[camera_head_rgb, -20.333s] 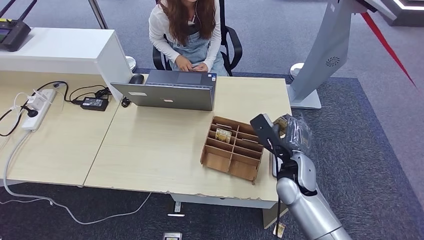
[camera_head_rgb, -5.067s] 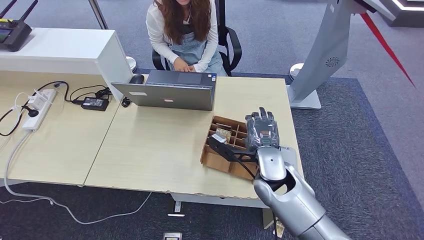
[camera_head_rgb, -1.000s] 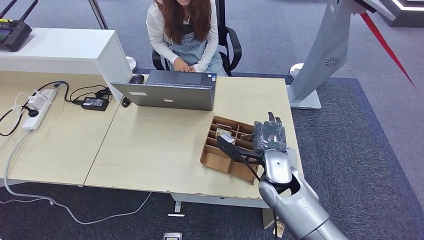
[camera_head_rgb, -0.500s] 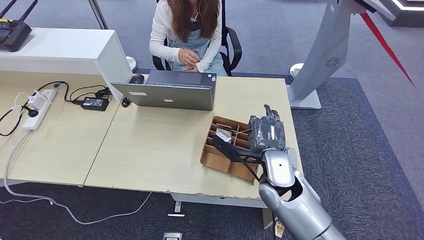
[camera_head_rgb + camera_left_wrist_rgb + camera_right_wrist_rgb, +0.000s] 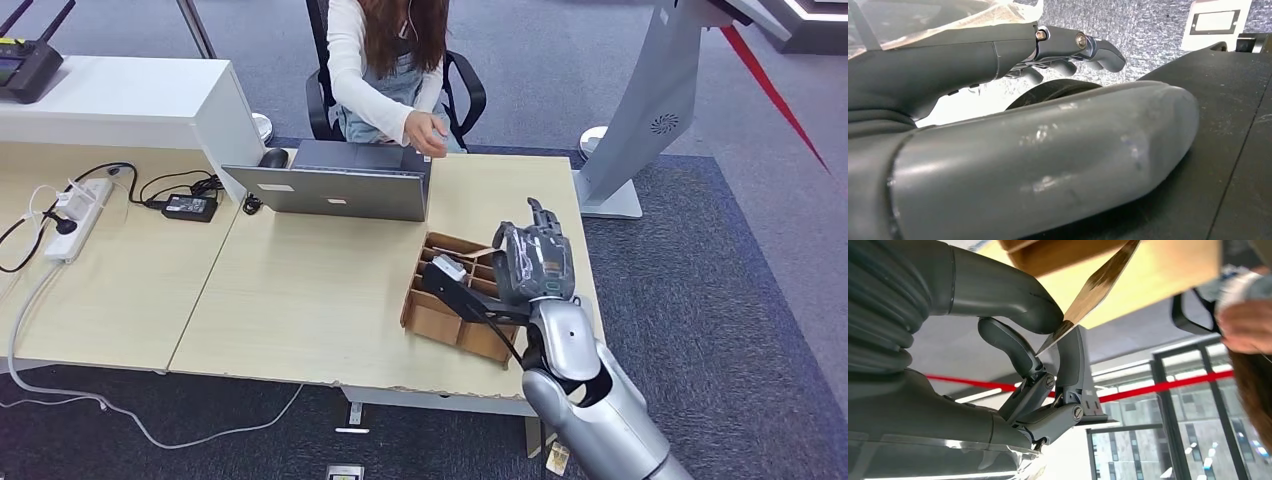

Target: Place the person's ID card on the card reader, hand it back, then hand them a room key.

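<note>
My right hand (image 5: 530, 265) hovers over the cardboard compartment box (image 5: 436, 322) near the table's right edge. Its thumb reaches left, and a tan room key card (image 5: 452, 266) is pinched between thumb and finger. The right wrist view shows the same card (image 5: 1095, 287) edge-on, held at its lower corner by my right hand (image 5: 1038, 375). The person sits behind the laptop (image 5: 330, 190) and stretches a hand (image 5: 432, 135) out over its right corner, well short of the card. My left hand (image 5: 1048, 50) hangs low with nothing in it, fingers loosely apart from the thumb.
A power strip (image 5: 78, 205), cables and a black adapter (image 5: 188, 207) lie on the left desk. A white raised counter (image 5: 120, 100) stands at the back left. A grey kiosk stand (image 5: 650, 110) rises beyond the table's right corner. Bare tabletop (image 5: 300, 290) lies left of the box.
The person has leaned in and stretched a hand out over the laptop. My right hand has risen a little and tilted, bringing the card up from the box.
</note>
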You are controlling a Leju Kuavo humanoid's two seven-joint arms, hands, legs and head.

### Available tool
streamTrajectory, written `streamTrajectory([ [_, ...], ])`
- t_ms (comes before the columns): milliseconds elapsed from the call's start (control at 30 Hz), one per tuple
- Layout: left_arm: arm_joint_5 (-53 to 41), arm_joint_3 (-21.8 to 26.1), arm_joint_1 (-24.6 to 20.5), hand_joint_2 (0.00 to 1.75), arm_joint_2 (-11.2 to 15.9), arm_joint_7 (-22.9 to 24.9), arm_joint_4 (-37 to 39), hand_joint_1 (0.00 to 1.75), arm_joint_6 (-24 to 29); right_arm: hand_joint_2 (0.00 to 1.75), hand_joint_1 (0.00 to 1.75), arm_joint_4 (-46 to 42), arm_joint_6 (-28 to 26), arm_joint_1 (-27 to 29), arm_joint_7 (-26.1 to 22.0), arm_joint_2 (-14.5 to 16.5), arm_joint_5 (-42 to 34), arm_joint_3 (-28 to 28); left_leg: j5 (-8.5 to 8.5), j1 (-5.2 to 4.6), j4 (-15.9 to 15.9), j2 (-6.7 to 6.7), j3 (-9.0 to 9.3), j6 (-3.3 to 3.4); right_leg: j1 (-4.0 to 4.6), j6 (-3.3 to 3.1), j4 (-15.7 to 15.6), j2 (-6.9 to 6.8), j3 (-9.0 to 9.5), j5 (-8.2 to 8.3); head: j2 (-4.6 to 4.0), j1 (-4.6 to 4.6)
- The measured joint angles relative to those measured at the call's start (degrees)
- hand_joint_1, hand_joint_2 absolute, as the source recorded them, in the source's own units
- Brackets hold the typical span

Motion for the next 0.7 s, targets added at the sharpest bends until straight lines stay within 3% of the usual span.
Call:
streamTrajectory([
  [367,-0.3,0.5,0.3,0.00,-0.4,0.1,0.0,0.00,0.4,1.75,1.75,-4.2,-17.4,0.4,-13.6,2.6,-17.3,-1.9,0.00,0.00,0.0,0.00,0.01,0.00,0.00,0.00,0.0,0.00,0.01,0.00,0.00,0.00],
  [700,-0.5,0.6,0.5,0.00,-0.8,-0.2,0.0,0.00,0.5,1.75,1.75,-7.2,-19.3,-0.6,-16.1,5.2,-19.6,-1.7,0.00,0.00,0.0,0.00,-0.01,0.00,0.00,0.00,0.0,0.00,0.01,0.00,0.00,0.00],
])
